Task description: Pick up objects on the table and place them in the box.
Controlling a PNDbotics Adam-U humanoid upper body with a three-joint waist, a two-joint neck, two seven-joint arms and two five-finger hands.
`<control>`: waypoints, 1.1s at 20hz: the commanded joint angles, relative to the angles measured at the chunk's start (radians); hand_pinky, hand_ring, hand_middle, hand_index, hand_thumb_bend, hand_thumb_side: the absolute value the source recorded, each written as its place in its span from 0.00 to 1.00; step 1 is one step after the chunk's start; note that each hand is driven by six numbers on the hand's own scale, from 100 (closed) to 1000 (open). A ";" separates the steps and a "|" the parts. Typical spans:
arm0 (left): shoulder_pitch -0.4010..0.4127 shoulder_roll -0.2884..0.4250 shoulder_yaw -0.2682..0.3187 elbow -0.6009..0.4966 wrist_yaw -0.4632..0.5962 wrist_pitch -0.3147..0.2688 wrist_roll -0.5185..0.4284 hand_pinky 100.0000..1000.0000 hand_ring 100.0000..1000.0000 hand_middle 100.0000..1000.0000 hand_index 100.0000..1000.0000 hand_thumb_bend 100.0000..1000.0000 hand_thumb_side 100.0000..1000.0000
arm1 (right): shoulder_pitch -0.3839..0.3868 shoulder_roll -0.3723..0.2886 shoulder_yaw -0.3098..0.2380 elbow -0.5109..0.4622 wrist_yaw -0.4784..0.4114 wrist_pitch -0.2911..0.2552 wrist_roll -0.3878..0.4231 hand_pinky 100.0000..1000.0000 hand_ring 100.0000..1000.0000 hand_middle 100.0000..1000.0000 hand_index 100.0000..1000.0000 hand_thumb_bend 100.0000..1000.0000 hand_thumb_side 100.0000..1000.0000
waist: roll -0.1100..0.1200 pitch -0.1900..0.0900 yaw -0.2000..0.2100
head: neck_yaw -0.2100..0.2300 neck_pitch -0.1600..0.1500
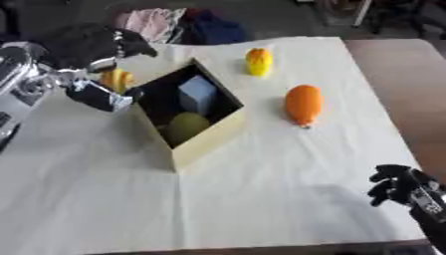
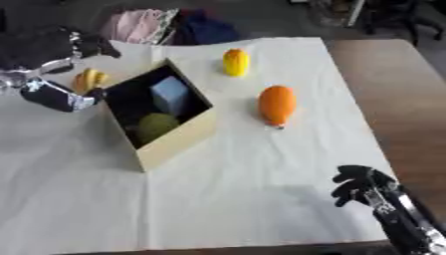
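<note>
Box (image 1: 209, 142), tan cardboard and open-topped, sits at bench (image 1: 261, 199) centre; we see a pale blue block (image 1: 198, 93) and a dull green round fruit (image 1: 187, 127) already inside. Left hand (image 1: 97, 94) at 10 o'clock of the box, fingers open above a small yellow-orange fruit-shaped item (image 1: 116, 78), just beside the rim. Still out: yellow pepper-like piece (image 1: 259, 62) at 1 o'clock, smooth orange oval fruit (image 1: 303, 104) at 3 o'clock. We judge both light, rigid, slick and prone to roll; grasp across the widest middle. Right hand (image 2: 362, 185) idle at 5 o'clock, fingers curled, empty.
</note>
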 commanded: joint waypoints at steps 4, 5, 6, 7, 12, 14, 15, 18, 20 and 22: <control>-0.044 0.060 0.083 0.191 -0.031 0.047 0.033 0.81 0.78 0.78 0.90 0.16 0.24 | -0.006 -0.014 0.000 -0.014 -0.001 0.003 0.000 0.46 0.54 0.59 0.75 0.00 0.69 | -0.003 -0.013 -0.010 | 0.002 -0.018; -0.053 0.057 0.086 0.229 -0.044 0.045 0.037 0.81 0.78 0.78 0.90 0.17 0.25 | -0.007 -0.014 0.001 -0.014 -0.002 0.003 0.001 0.46 0.54 0.59 0.75 0.00 0.69 | -0.003 -0.012 -0.012 | 0.004 -0.018; -0.061 0.051 0.087 0.265 -0.058 0.041 0.040 0.81 0.78 0.78 0.90 0.16 0.26 | -0.007 -0.013 0.002 -0.014 -0.002 0.003 0.002 0.46 0.54 0.59 0.75 0.00 0.69 | -0.004 -0.011 -0.014 | 0.006 -0.019; -0.070 0.041 0.089 0.304 -0.073 0.037 0.041 0.81 0.78 0.78 0.90 0.16 0.26 | -0.007 -0.013 0.003 -0.014 -0.003 0.003 0.003 0.46 0.54 0.59 0.75 0.00 0.69 | -0.006 -0.011 -0.017 | 0.008 -0.019; -0.111 -0.016 0.093 0.473 -0.142 0.012 0.057 0.81 0.78 0.79 0.89 0.14 0.26 | -0.008 -0.012 0.012 -0.012 -0.009 0.001 0.011 0.46 0.54 0.59 0.75 0.00 0.69 | -0.015 -0.006 -0.038 | 0.026 -0.024; -0.120 -0.034 0.096 0.515 -0.162 0.005 0.069 0.81 0.78 0.78 0.89 0.12 0.26 | -0.009 -0.012 0.015 -0.012 -0.011 0.000 0.014 0.46 0.54 0.59 0.75 0.00 0.69 | -0.018 -0.002 -0.049 | 0.034 -0.027; -0.124 -0.042 0.096 0.535 -0.170 0.002 0.074 0.81 0.78 0.78 0.89 0.12 0.26 | -0.010 -0.011 0.016 -0.011 -0.012 -0.001 0.016 0.46 0.54 0.59 0.75 0.00 0.69 | -0.019 0.000 -0.054 | 0.038 -0.028; -0.131 -0.062 0.099 0.577 -0.189 -0.002 0.084 0.80 0.77 0.78 0.89 0.11 0.26 | -0.013 -0.011 0.021 -0.011 -0.014 -0.002 0.021 0.46 0.54 0.59 0.75 0.00 0.69 | -0.022 0.006 -0.067 | 0.047 -0.032; -0.133 -0.071 0.102 0.598 -0.200 0.003 0.093 0.80 0.76 0.77 0.89 0.10 0.26 | -0.014 -0.011 0.023 -0.011 -0.016 -0.003 0.023 0.46 0.54 0.59 0.75 0.00 0.70 | -0.023 0.009 -0.074 | 0.052 -0.032; -0.132 -0.079 0.104 0.615 -0.210 0.011 0.101 0.79 0.76 0.77 0.88 0.09 0.26 | -0.015 -0.010 0.024 -0.011 -0.017 -0.003 0.025 0.46 0.54 0.59 0.75 0.00 0.70 | -0.025 0.012 -0.079 | 0.057 -0.034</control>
